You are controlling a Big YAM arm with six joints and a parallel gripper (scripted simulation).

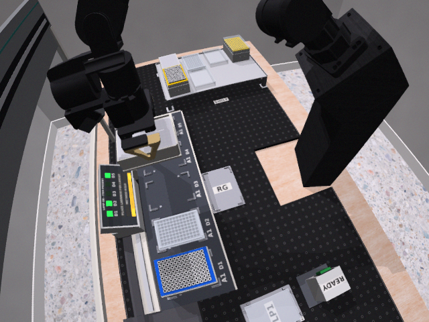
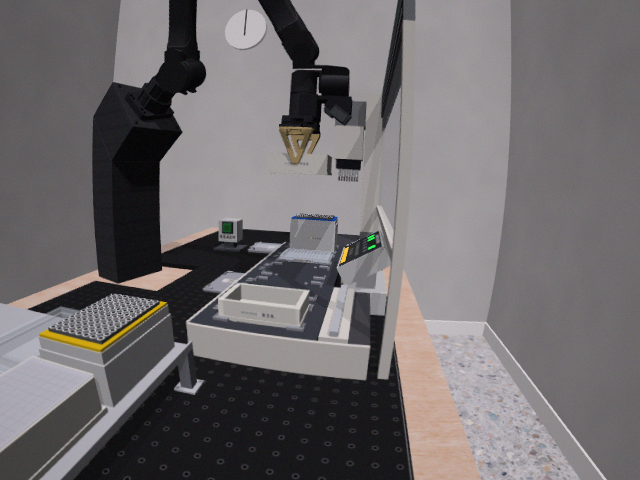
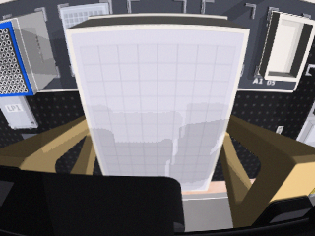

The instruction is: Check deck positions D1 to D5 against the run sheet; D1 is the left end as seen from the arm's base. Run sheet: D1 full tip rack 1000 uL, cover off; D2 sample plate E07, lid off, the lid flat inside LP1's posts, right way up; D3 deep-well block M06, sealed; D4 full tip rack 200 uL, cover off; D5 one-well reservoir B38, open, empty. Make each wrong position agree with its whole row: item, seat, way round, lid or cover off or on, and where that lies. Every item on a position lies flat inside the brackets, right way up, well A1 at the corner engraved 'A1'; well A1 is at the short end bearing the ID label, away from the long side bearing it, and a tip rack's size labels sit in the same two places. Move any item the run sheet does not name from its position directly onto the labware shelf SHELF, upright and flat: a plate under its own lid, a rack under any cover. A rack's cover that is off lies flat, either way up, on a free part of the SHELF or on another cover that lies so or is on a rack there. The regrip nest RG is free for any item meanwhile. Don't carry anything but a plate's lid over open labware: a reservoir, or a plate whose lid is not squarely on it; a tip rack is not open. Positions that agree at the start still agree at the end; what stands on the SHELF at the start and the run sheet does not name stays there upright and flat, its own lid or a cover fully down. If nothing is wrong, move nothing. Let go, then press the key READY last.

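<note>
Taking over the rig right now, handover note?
Hand: shut on a white gridded-top block, held high above the far end of the deck; its ID is not readable.
Deck: blue rack on D1, uncovered plate on D2, D3 bare, reservoir on D5; D4 is hidden under the hand.
Shelf: two yellow racks.
Left: probably seat the block in D3, fill D4, let go, press READY.

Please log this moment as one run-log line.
gripper: shut on flat white sealed block | height: high above dark deck | D3, D4: vacant
</note>
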